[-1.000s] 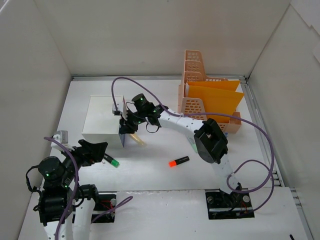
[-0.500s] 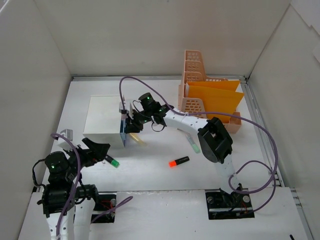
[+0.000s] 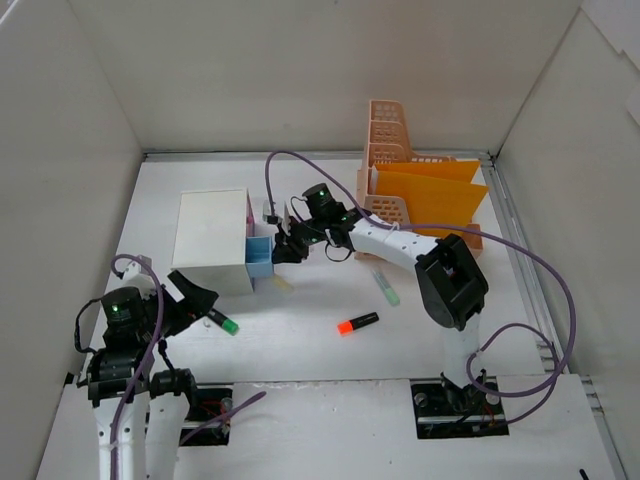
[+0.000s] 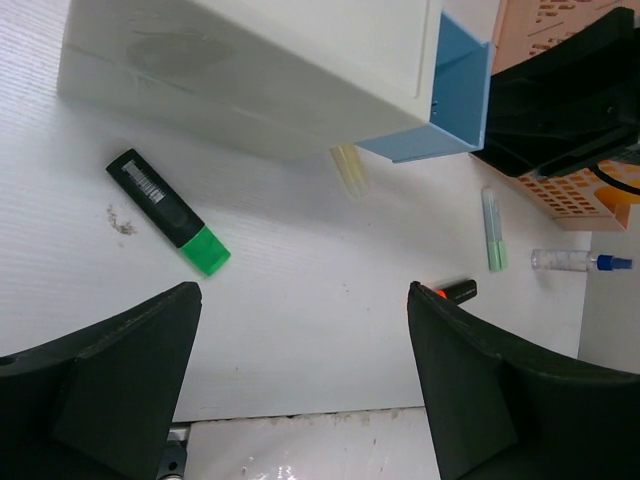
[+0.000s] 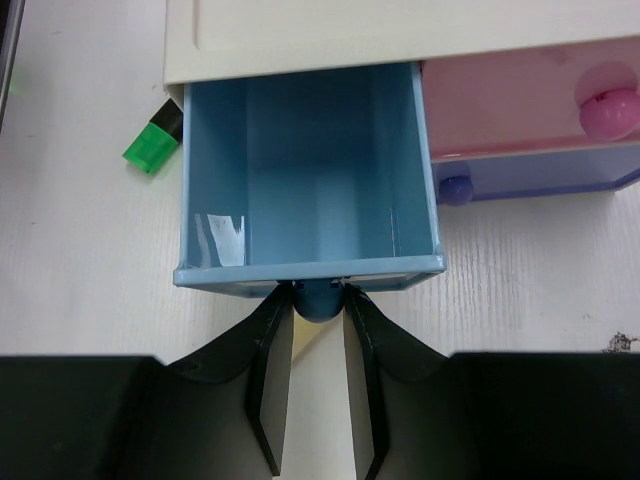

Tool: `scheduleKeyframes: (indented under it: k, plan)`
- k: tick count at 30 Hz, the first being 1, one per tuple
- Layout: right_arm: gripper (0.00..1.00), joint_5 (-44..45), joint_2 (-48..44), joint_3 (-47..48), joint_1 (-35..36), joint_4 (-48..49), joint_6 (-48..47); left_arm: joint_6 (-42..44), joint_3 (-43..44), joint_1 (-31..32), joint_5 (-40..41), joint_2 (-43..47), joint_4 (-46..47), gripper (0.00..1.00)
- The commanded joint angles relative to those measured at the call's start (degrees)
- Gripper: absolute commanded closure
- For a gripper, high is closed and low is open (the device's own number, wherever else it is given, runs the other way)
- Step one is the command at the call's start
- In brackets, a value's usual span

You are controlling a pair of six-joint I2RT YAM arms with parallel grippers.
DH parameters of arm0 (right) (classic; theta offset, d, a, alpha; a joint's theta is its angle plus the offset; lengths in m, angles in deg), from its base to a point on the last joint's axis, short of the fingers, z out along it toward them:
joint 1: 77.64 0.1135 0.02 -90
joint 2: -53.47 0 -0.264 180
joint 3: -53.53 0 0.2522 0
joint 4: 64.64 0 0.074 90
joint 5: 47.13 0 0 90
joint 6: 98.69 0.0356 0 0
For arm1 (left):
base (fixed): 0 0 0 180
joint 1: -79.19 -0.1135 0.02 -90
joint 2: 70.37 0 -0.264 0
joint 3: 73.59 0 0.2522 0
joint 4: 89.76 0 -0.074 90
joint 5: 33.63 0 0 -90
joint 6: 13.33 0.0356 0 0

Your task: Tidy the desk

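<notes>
On the white desk (image 3: pixel 320 350) stands a white drawer unit (image 3: pixel 212 240). Its blue drawer (image 5: pixel 305 170) is pulled out and looks empty. My right gripper (image 5: pixel 318 297) is shut on the drawer's round blue knob (image 5: pixel 318 303), just right of the unit (image 3: pixel 283 247). My left gripper (image 4: pixel 303 295) hangs open and empty over the near left of the desk (image 3: pixel 195 300). A green-capped highlighter (image 4: pixel 168 213) lies just beyond its left finger, also seen from above (image 3: pixel 223 322).
An orange-capped highlighter (image 3: pixel 357 323) and a pale green pen (image 3: pixel 384 284) lie mid-desk. A yellowish stick (image 3: pixel 280 282) pokes out beneath the blue drawer. A peach file rack (image 3: pixel 400 180) with orange folders (image 3: pixel 430 200) stands at the back right. Pink (image 5: pixel 510 100) and purple (image 5: pixel 540 170) drawers are closed.
My right gripper has drawn back to the right, pulling the blue drawer out of the unit. The left gripper has narrowed slightly and shifted a little.
</notes>
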Motion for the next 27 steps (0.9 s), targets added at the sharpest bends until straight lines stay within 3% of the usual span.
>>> scheduleKeyframes:
  k: [1,18,27]
  plan:
    - [0.94,2.5,-4.3,-1.8,-2.0,0.7,-1.4,-0.8,0.7,0.2,2.4,-1.5,-0.2,0.21]
    - [0.96,3.8,-6.8,-5.0,-4.2,0.2,-2.2,-4.7,-1.9,0.7,5.0,-2.7,-2.2,0.28]
    - [0.96,6.6,-7.5,-5.3,-3.0,-1.0,-4.3,-9.4,-2.5,7.1,10.2,-9.5,0.4,0.29]
